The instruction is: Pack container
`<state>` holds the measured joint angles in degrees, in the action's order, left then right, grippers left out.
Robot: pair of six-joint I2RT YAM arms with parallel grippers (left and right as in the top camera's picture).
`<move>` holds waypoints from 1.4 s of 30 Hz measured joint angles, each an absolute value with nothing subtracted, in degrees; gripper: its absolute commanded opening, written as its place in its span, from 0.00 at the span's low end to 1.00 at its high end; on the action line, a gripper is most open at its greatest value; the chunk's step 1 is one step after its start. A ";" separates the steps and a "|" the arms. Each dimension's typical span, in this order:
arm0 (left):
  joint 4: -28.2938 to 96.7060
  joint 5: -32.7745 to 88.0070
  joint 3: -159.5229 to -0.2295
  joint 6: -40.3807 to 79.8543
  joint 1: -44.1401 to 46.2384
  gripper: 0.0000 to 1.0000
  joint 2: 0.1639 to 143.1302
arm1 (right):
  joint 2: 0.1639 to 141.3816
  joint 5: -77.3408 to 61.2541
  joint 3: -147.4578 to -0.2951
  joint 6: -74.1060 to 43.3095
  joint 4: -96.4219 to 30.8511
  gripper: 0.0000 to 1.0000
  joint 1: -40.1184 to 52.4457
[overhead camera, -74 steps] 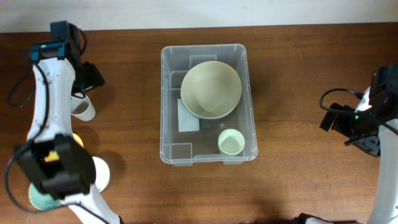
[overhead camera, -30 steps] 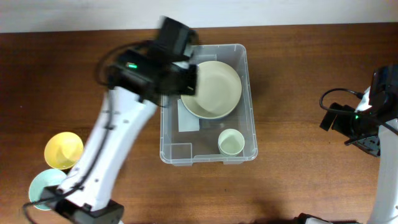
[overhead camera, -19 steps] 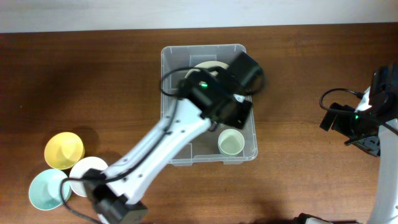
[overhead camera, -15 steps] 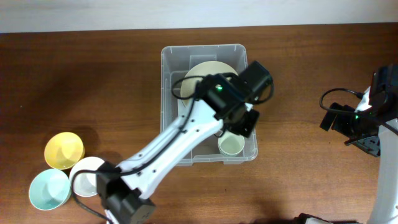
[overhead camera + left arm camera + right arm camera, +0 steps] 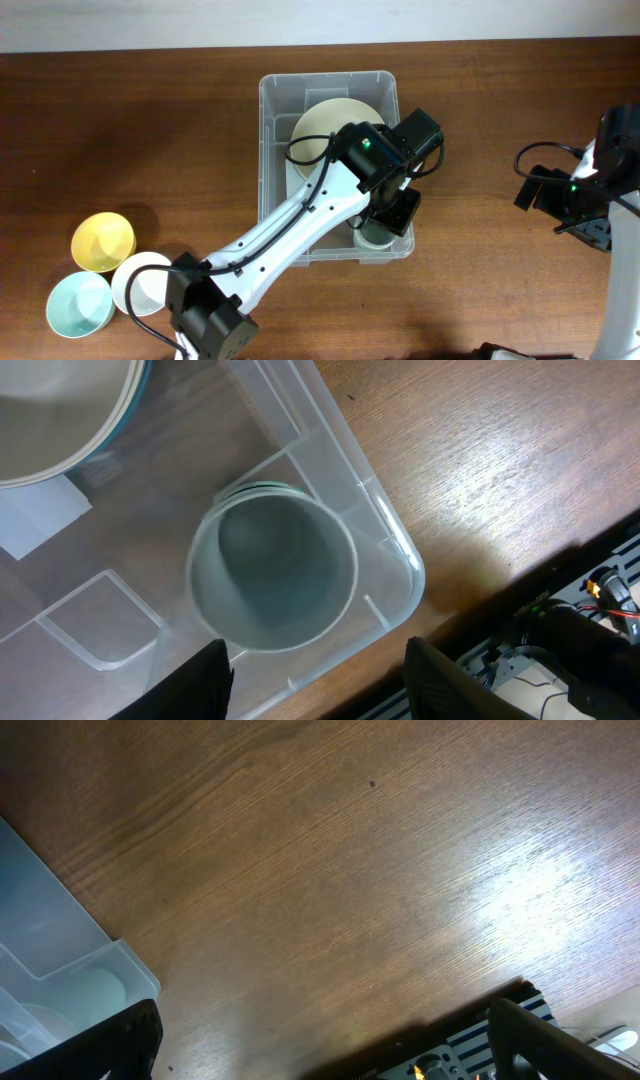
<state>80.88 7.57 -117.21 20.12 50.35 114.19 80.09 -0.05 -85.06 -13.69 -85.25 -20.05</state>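
Note:
The clear container (image 5: 265, 170) stands at the table's middle and holds a large pale green bowl (image 5: 325, 140) at its far end. My left gripper (image 5: 390, 215) hangs over the container's near right corner. In the left wrist view its fingers (image 5: 318, 652) are spread wide and open. Below them a pale cup (image 5: 272, 575) sits upright, nested in another cup whose rim shows behind it. The bowl's edge (image 5: 50, 410) and the container wall (image 5: 390, 550) show there too. My right gripper (image 5: 540, 192) is open and empty over bare table at the right, as the right wrist view (image 5: 325, 1020) shows.
A yellow bowl (image 5: 102, 241), a white bowl (image 5: 143, 283) and a teal bowl (image 5: 78, 304) sit at the near left of the wooden table. The container's corner (image 5: 60, 955) lies left of my right gripper. A white label (image 5: 40, 520) lies on the container's floor.
My left arm swung from the table's far left across the container to its near right corner. The white cup that stood at the left is gone from there. The right arm has not moved.

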 measured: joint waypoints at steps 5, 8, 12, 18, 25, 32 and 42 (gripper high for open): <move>81.03 7.27 -117.21 20.12 49.95 0.57 114.19 | 80.09 -0.08 -85.06 -13.69 -85.27 1.00 -20.05; 82.00 5.78 -117.21 20.14 48.40 0.57 114.19 | 80.09 -0.05 -85.06 -13.72 -85.34 1.00 -20.05; 83.18 2.74 -117.21 20.12 43.46 0.58 113.71 | 80.09 -0.05 -85.06 -13.67 -85.23 1.00 -20.05; 83.66 -3.53 -117.08 20.10 27.97 0.62 106.94 | 80.09 -0.45 -85.06 -13.54 -82.91 0.89 -20.05; 84.47 -5.91 -117.14 20.29 8.60 0.74 97.86 | 80.12 -7.73 -84.95 -11.11 -69.10 0.04 -17.89; 84.86 -4.27 -117.14 20.34 -2.07 0.76 97.51 | 84.82 -10.81 -84.95 -8.97 -55.22 0.04 -6.17; 85.10 -3.22 -117.14 20.32 -3.36 0.76 97.51 | 102.08 -11.57 -84.95 -7.70 -42.22 0.04 4.01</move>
